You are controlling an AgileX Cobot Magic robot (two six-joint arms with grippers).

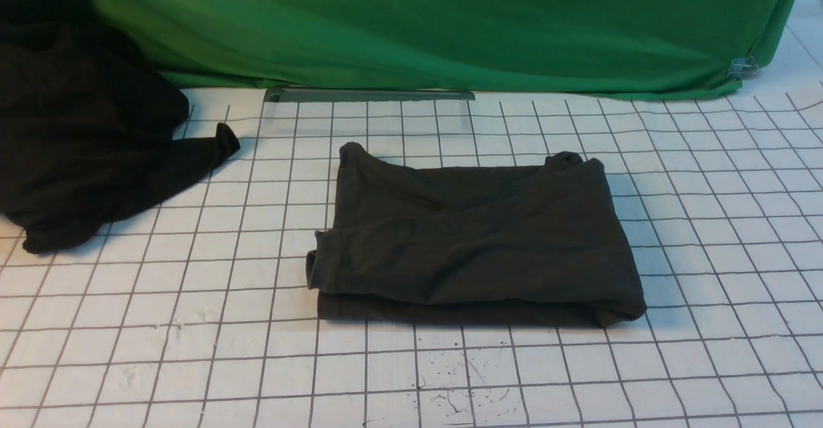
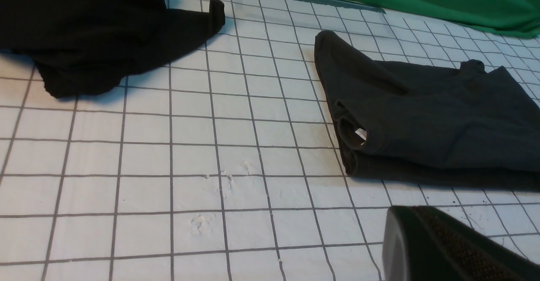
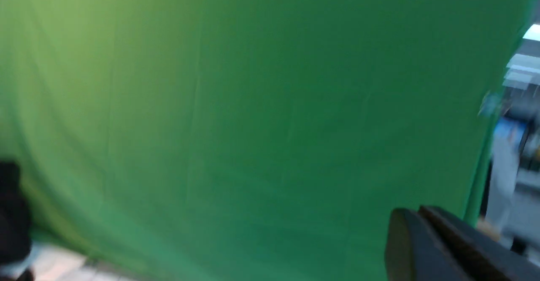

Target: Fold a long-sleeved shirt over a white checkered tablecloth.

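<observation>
Both pincers together, empty; left pincer near folded long-sleeved shirt, apart.

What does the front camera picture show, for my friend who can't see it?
A dark long-sleeved shirt lies folded into a neat rectangle in the middle of a white checkered tablecloth. A blacker heap of cloth sits at the far left, and a green cloth hangs across the back. No robot arm shows in this view.

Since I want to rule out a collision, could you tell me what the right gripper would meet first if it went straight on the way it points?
Most likely the green cloth: it fills the blurred right wrist view ahead of the shut right gripper. How far off it hangs is unclear.
</observation>
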